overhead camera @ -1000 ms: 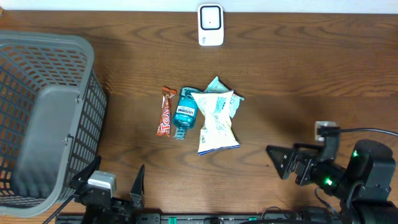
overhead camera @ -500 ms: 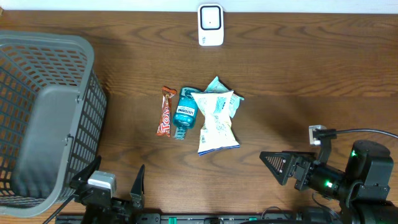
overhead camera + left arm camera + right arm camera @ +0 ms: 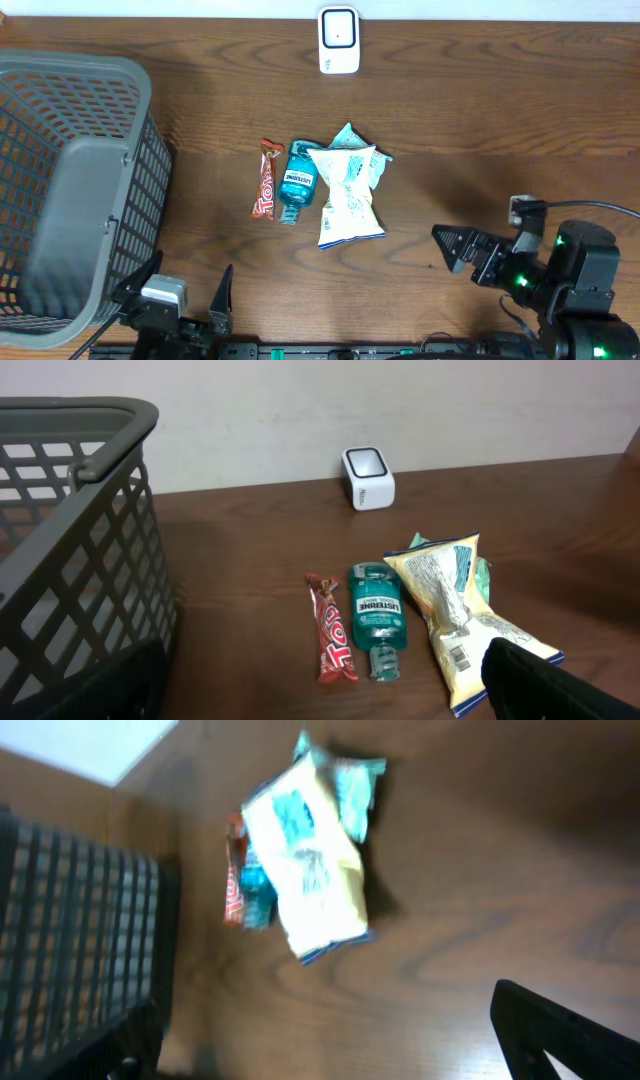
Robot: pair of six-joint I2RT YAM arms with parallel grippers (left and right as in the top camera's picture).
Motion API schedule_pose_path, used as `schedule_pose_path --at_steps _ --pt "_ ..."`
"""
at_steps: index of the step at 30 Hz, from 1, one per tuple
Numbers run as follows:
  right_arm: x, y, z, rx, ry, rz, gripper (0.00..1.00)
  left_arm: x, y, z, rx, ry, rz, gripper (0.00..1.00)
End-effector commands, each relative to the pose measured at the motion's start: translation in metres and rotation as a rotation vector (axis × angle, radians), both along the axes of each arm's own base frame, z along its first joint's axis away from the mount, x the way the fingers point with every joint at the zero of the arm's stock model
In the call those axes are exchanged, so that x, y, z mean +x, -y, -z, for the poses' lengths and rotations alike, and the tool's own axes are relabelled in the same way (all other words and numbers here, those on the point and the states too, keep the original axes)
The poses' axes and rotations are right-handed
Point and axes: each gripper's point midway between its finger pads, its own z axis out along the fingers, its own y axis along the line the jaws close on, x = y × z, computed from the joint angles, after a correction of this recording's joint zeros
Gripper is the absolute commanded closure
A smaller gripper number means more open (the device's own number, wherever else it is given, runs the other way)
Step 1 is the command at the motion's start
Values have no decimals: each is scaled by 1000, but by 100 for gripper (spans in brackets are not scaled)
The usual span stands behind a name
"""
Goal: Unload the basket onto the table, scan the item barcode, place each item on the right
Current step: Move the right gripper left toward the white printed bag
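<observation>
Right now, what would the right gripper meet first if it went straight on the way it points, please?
Probably the chip bag, near its lower end: the open right gripper points left at it across the table. Height is hard to judge, so it could pass over.

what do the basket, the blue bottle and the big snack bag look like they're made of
Basket: likely molded plastic, matte grey, going by its open lattice walls and thick smooth rim.
Bottle: looks like teal see-through plastic, somewhat glossy, with a printed label that could be paper or film.
Snack bag: probably thin plastic film, pale, crumpled and creased.
</observation>
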Motion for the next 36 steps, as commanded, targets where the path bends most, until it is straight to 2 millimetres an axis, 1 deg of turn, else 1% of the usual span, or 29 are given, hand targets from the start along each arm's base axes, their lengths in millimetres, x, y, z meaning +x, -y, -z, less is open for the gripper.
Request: schedule_pose_path --at_steps 1,8,11,15,17,19,20,22,24,26,27,30,31,33,34,36 --pt "11 9 9 17 -19 94 1 0 1 0 -3 2 4 0" --pt "40 8 22 43 51 93 1 0 1 0 -3 2 4 0" --pt "54 1 24 69 83 67 1 0 1 0 -3 2 4 0" --pt "70 -10 38 94 64 42 1 0 1 0 -3 2 4 0" --pt "76 -18 48 111 23 26 1 0 1 0 -3 2 4 0" --pt "82 -31 61 110 -16 -17 1 0 1 0 -3 2 4 0" --pt "86 -45 74 107 -52 -61 1 0 1 0 -3 2 4 0" --pt "92 -61 88 112 -79 -110 1 0 1 0 -3 2 4 0" --pt "99 -78 98 128 -85 -167 1 0 1 0 -3 2 4 0" --pt "105 -95 103 168 -73 -233 1 0 1 0 -3 2 4 0" --pt "107 -104 101 200 -57 -273 5 0 1 0 -3 2 4 0" --pt "113 -125 86 309 -7 -356 31 0 1 0 -3 2 4 0" --pt "114 -130 81 336 7 -371 41 0 1 0 -3 2 4 0" --pt "115 -138 71 371 35 -392 67 0 1 0 -3 2 4 0" --pt "114 -142 68 378 39 -401 75 0 1 0 -3 2 4 0" --pt "109 -152 65 379 46 -431 82 0 1 0 -3 2 4 0"
